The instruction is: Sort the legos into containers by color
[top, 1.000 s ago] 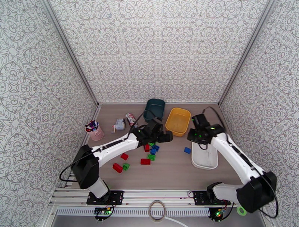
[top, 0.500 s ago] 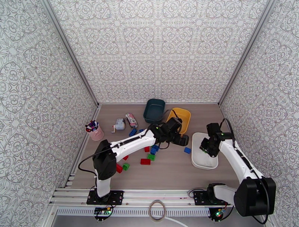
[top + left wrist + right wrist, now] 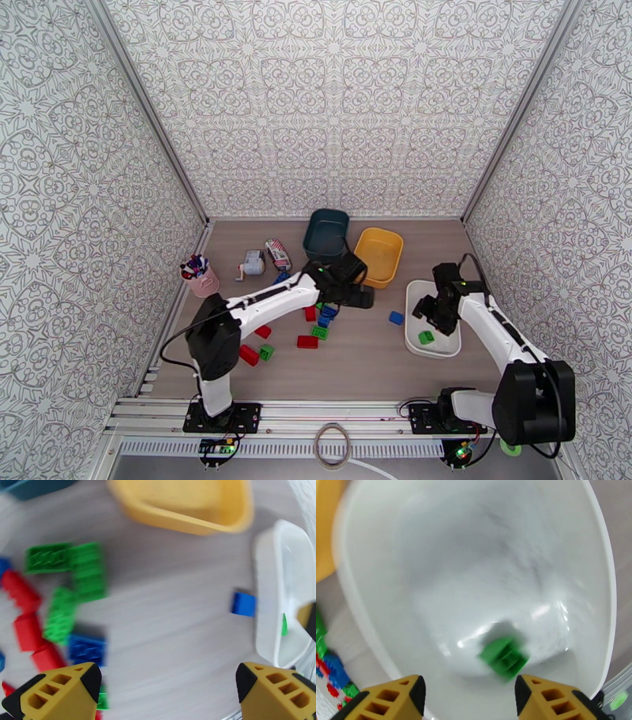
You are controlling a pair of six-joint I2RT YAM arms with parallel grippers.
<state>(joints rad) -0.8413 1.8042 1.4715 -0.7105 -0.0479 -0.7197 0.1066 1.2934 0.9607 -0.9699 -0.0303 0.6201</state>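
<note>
Legos (image 3: 324, 314) are seen scattered over the counter (image 3: 363, 367), most of them left of centre. Nearest the arm bases, a red brick (image 3: 248, 355) and a small green brick (image 3: 267, 352) are found side by side, and a longer red brick (image 3: 307, 342) is set a little to their right. Slightly farther back, another red piece (image 3: 263, 331) and a flat green piece (image 3: 319, 332) are placed. Behind these, a tight cluster of blue, red and green pieces is partly covered by the left arm (image 3: 268, 302). A lone blue brick (image 3: 396, 317) is set off to the right, just beside the left rim of the white tray (image 3: 447, 345). One green lego (image 3: 426, 337) is lying in the near half of that tray.

The right jaws are held above the tray at the end of the right arm (image 3: 494, 328). In the right wrist view their yellow fingertips (image 3: 391, 697) are parted and nothing is gripped between them; the green lego is seen loose and blurred on the tray floor below. The left jaws are held over the counter between the cluster and the yellow bin (image 3: 379, 253). In the left wrist view their tips (image 3: 59, 691) are spread wide and empty, with only bare counter between them.

At the back, the yellow bin and the dark teal bin (image 3: 328, 229) are set next to each other. To their left, one more blue brick (image 3: 280, 278) is found near a striped packet (image 3: 276, 253), with a small white gadget (image 3: 253, 262) beside it and a pink cup of pens (image 3: 204, 282) at the left edge.
</note>
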